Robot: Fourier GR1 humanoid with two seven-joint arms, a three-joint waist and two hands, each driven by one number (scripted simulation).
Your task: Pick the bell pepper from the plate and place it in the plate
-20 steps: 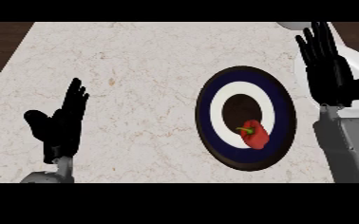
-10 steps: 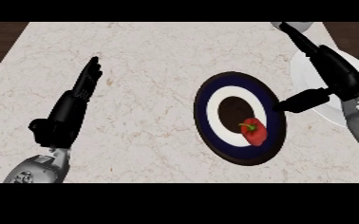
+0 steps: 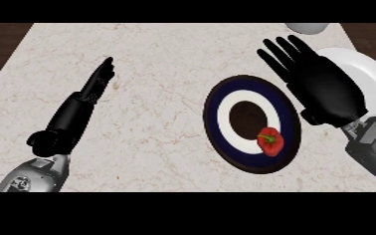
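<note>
Approach step: the red bell pepper (image 3: 270, 141) was seen resting untouched on the lower right part of the dark ringed plate (image 3: 220, 124).

The right hand (image 3: 322, 86) was held just right of that plate, fingers straight and spread, nothing held, partly covering a white plate (image 3: 355, 64). The left hand (image 3: 79, 108) was extended well left of it, fingers straight. Next, lowering over the pepper and closing round it would be required.
</note>
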